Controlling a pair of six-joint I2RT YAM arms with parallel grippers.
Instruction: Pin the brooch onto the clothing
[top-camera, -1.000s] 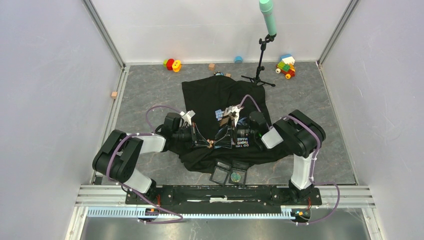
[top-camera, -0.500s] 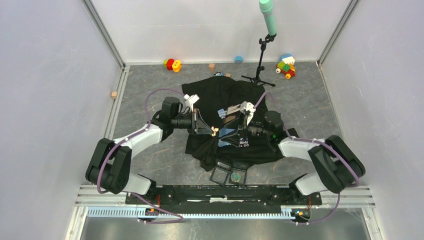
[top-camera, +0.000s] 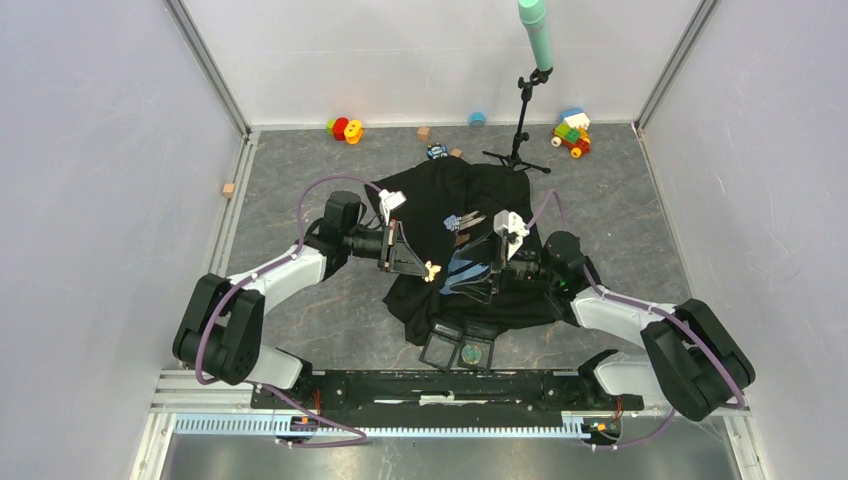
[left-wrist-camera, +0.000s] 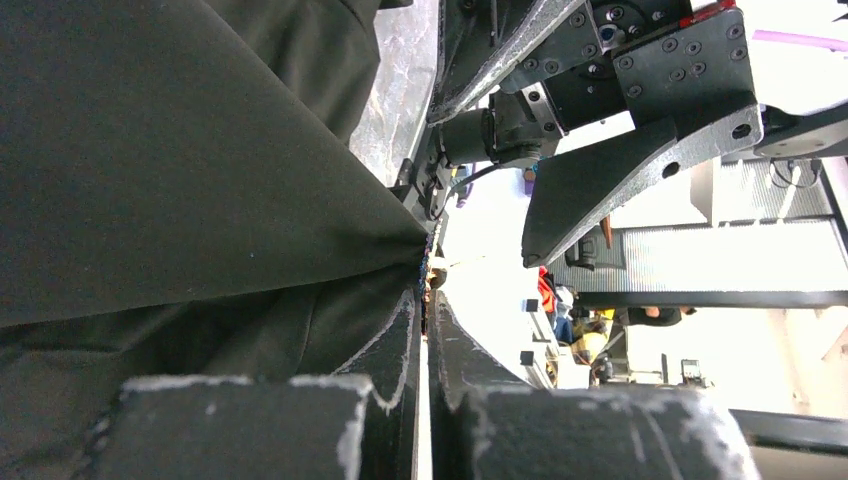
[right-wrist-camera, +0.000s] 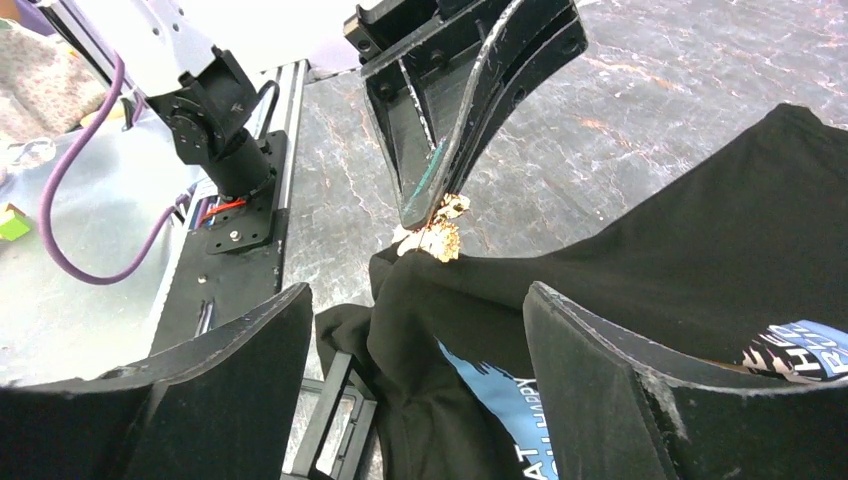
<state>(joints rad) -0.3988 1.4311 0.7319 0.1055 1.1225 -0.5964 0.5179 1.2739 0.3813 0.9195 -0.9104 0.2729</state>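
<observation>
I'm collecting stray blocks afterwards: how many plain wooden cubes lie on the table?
3: one wooden cube far left, one at the back, one beside the T-shirt's far edge. Others may lie hidden under the cloth.

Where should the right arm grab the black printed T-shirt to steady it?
Pinch the raised fold of the black printed T-shirt below the small gold brooch, coming from the right arm's side. The shut left gripper tents the cloth into a narrow ridge, likely fitting between the right gripper's open fingers.
</observation>
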